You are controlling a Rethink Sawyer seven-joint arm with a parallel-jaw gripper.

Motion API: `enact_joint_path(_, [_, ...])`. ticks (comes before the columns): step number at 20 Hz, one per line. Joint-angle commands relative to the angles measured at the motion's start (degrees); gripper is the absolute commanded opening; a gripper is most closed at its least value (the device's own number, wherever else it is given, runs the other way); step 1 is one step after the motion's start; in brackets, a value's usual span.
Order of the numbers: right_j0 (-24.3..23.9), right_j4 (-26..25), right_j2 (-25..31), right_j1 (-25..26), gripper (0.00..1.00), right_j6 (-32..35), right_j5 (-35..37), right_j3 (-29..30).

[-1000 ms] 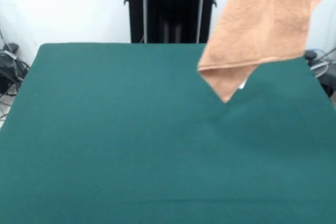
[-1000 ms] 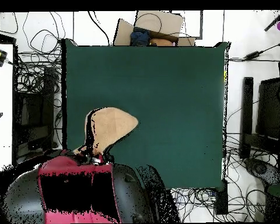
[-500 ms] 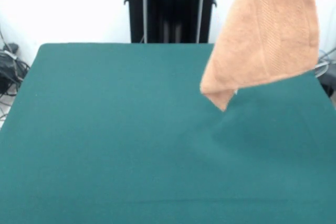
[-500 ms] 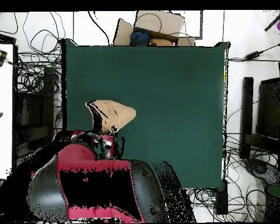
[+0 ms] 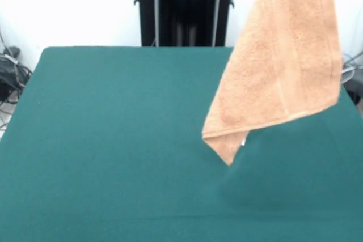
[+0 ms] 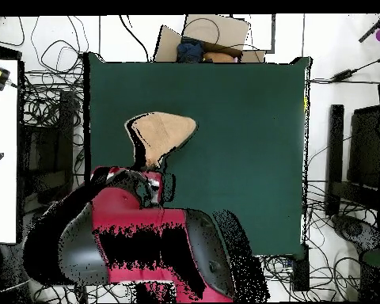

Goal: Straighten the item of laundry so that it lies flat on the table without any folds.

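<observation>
The light orange-tan towel (image 5: pixel 278 77) hangs in the air over the right part of the dark green table (image 5: pixel 113 140). It droops from above the front view's top edge, folded on itself, and its lowest corner points down just above the cloth. A small white tag shows by that corner. In the overhead view the towel (image 6: pixel 163 131) shows over the left part of the table (image 6: pixel 241 142), just beyond the end of the red and black arm. My gripper (image 6: pixel 148 176) sits there, shut on the towel's top; its fingers are hidden by the arm and the cloth.
The black pedestal (image 5: pixel 184 7) stands behind the table's far edge. Cables lie on the floor all round the table (image 6: pixel 51 103). A cardboard box (image 6: pixel 205 43) sits beyond the table's top edge, and black equipment (image 6: pixel 359 158) stands at the right.
The arm has reached further out over the table. The hanging towel has swung with it toward the camera, and its lowest corner has come lower and a little left in the front view.
</observation>
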Motion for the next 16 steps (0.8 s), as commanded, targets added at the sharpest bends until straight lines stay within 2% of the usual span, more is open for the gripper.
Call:
enact_joint_path(1, [0.9,-2.0,-2.5,2.8,0.00,9.2,-1.0,7.2])
enact_joint_path(11, [-2.4,-1.5,-0.9,6.1,0.00,6.0,-9.4,10.3])
enact_joint_path(16, [-3.8,-0.9,0.3,6.9,0.00,4.3,-10.2,10.6])
